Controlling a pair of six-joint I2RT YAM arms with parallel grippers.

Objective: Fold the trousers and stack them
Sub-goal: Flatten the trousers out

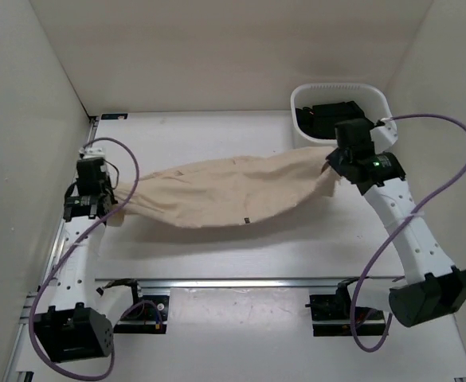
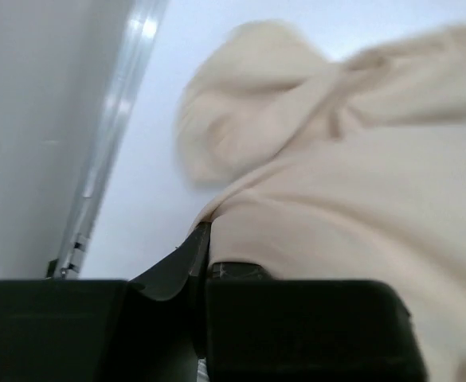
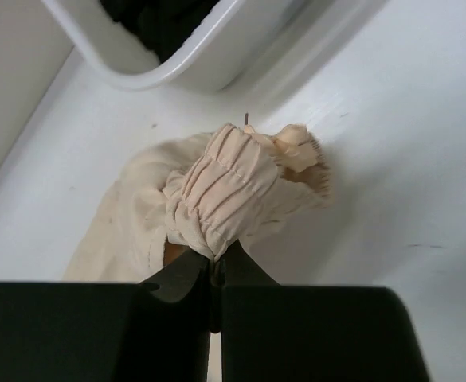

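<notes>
The trousers (image 1: 225, 191) stretch between the two grippers, the left gripper (image 1: 111, 207) clamped on one end and the right gripper (image 1: 332, 169) pinching the gathered opposite end.

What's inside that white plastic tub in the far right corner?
Black cloth lies in the white plastic tub. From above, the right arm covers the tub's near side, and whatever lies under the black cloth is hidden.
</notes>
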